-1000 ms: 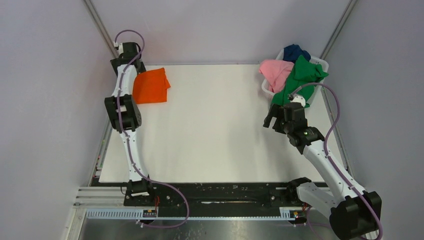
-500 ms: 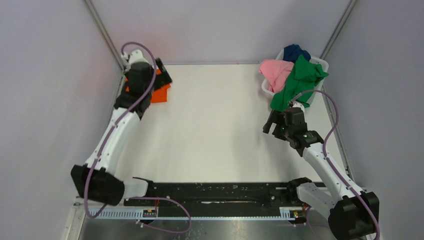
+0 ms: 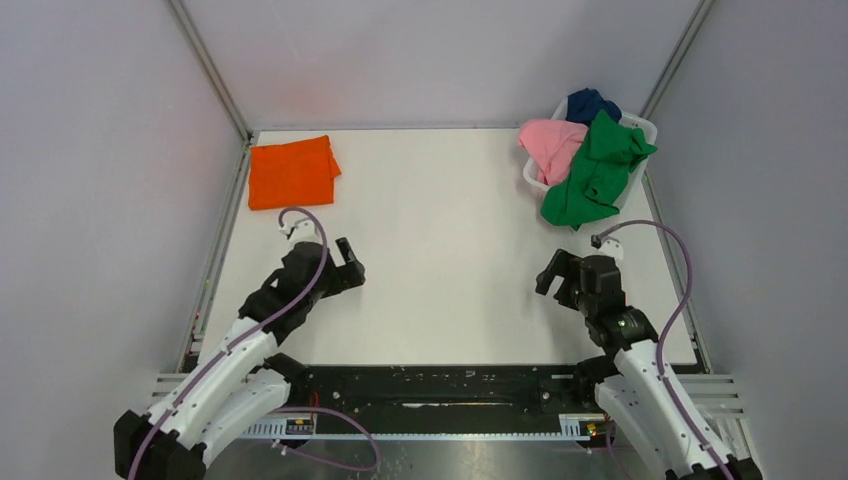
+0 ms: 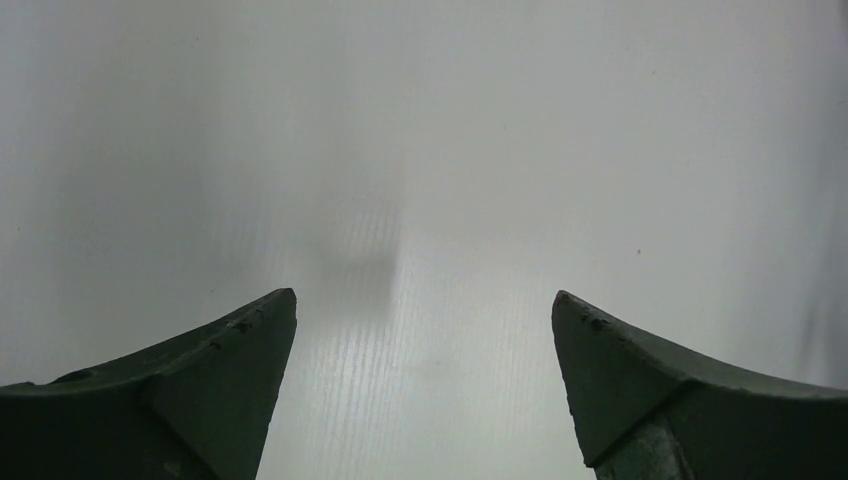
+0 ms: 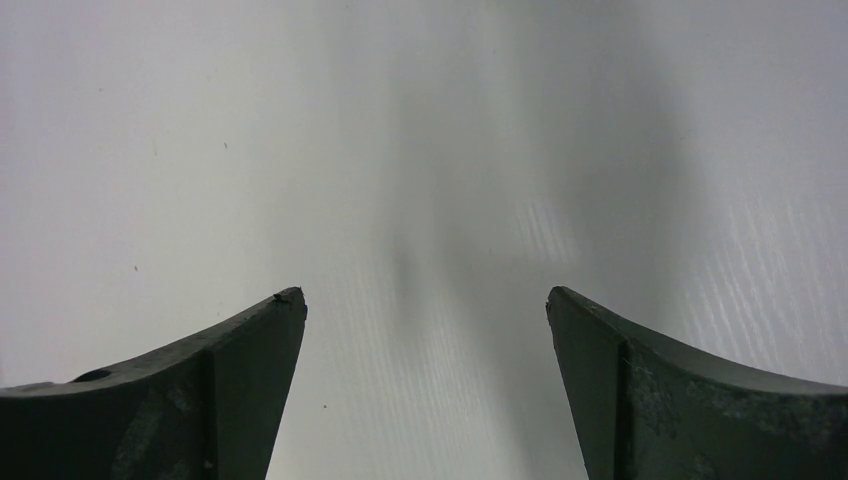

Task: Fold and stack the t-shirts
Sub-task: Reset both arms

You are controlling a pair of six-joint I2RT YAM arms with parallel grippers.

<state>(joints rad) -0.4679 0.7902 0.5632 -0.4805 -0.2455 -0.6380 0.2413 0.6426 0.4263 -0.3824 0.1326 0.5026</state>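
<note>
Starting at the near edge, saw the left gripper (image 3: 352, 265) and right gripper (image 3: 556, 285) over the desk (image 3: 440, 260), jaws of both wide apart. Farther back, found the orange t-shirt (image 3: 292, 172) folded flat in the far left corner. Spotted the green t-shirt (image 3: 595, 170), pink t-shirt (image 3: 553, 145) and dark blue t-shirt (image 3: 590, 103) piled in the basket (image 3: 648, 124), far right corner.

The table (image 3: 440, 260) is a flat white sheet, and up close its surface shows a fine ribbed grain. A black rail (image 3: 440, 385) runs along its near edge. In the far left corner an orange t-shirt (image 3: 292, 172) lies flat, folded into a neat rectangle. In the far right corner stands a white basket (image 3: 646, 126). A green t-shirt (image 3: 595, 170) spills over the basket's near rim, its lower end reaching the tabletop.
</note>
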